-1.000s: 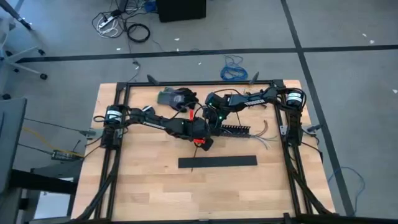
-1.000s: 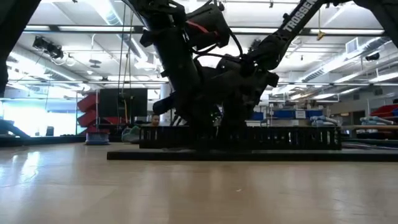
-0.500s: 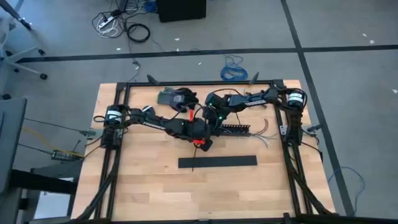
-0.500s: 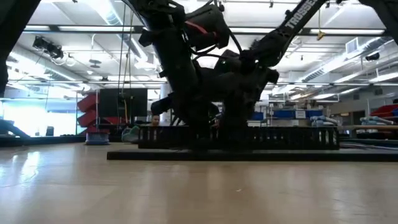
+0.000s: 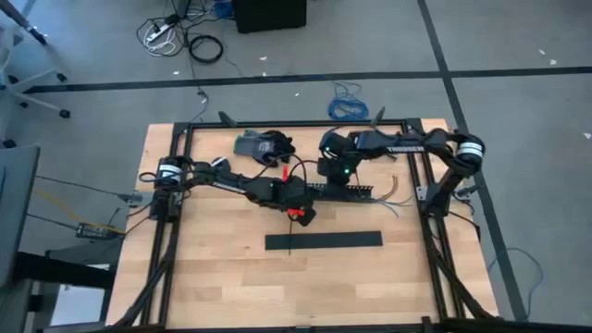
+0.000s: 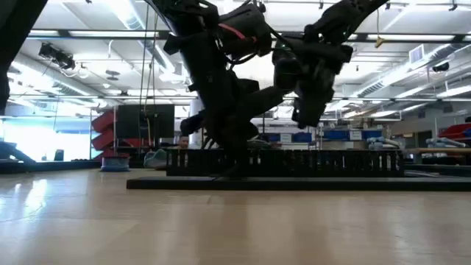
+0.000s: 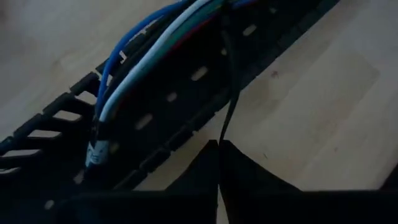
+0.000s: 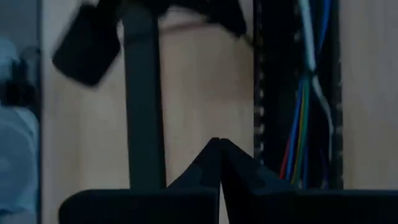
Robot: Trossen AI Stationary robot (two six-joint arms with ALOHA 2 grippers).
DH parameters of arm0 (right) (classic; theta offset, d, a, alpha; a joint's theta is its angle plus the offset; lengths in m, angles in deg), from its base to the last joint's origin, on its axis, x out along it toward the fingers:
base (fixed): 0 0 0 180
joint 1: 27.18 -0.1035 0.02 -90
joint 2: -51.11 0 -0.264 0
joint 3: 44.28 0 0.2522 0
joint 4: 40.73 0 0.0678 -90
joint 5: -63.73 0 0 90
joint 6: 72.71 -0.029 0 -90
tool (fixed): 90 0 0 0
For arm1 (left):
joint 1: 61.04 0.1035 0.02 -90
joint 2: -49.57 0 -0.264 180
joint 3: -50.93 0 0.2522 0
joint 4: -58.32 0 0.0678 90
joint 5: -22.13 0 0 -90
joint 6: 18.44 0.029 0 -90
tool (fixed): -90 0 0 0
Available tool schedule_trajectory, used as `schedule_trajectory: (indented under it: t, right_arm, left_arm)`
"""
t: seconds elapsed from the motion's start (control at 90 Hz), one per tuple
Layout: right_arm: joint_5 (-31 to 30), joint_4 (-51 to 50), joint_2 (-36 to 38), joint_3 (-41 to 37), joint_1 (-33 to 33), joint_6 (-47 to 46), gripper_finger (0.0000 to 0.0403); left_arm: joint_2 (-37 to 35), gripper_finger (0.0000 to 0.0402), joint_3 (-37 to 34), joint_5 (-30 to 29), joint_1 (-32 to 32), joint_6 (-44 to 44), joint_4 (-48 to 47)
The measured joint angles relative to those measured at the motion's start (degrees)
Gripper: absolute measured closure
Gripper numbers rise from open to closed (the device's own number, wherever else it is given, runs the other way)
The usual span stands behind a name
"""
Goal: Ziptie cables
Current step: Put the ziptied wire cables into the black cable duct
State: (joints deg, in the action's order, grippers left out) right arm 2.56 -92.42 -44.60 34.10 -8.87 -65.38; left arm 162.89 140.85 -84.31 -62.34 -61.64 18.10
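Lying in the slotted duct [image 5: 347, 192] near the back of the table [image 5: 213, 277], the cables [image 7: 146, 43] run blue, white and green along its channel, their loose ends fanning out past the duct's right end. That seating keeps them gathered so a tie can go round them, I judge. The left gripper [image 7: 217, 149] sits low beside the duct with its fingers pressed together on a thin black ziptie [image 7: 231, 93], which rises from the fingertips and crosses over the duct wall toward the wires. The right gripper [image 8: 217, 149] hangs above the duct, fingers closed with nothing between them. Only the left wrist view shows the strip pinched; from overhead just its thin tail shows, sticking out in front of the gripper over the flat black bar. The low view shows the right gripper raised off the duct. A flat black bar [image 5: 324, 240] lies nearer the front.
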Motion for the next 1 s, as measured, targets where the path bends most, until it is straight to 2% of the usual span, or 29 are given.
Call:
schedule_trajectory:
  t: [0.144,0.244,0.467,0.678,0.767,0.9,1.0]
  right_arm:
    - [-6.75,-0.17,-0.48,0.00,-2.20,1.78,0.0376]
    - [-8.10,-0.05,-0.67,0.04,-3.02,3.12,0.0340]
    - [-9.76,2.06,-0.67,0.04,-4.68,2.90,0.0218]
    - [-17.65,5.24,-0.67,0.08,-6.24,2.34,0.0097]
    - [-18.68,6.01,-0.72,0.09,-6.69,1.31,0.0058]
    - [-18.56,8.84,-2.95,-0.19,-7.51,0.30,0.0015]
    - [-19.92,11.87,-5.43,-0.20,-8.10,0.11,0.0006]
  left_arm:
    - [0.00,0.0402,0.00,1.49,0.02,0.59,-0.11]
    - [0.00,0.0402,0.00,2.16,0.00,0.88,-0.02]
    - [0.00,0.0402,0.00,2.41,0.02,1.83,0.66]
    - [0.00,0.0402,0.00,3.61,0.01,2.36,3.11]
    - [0.00,0.0401,0.00,3.63,0.02,2.40,3.13]
    - [0.00,0.0401,0.00,3.61,0.07,2.38,3.08]
    - [0.02,0.0401,-0.04,3.88,-0.04,2.36,2.87]
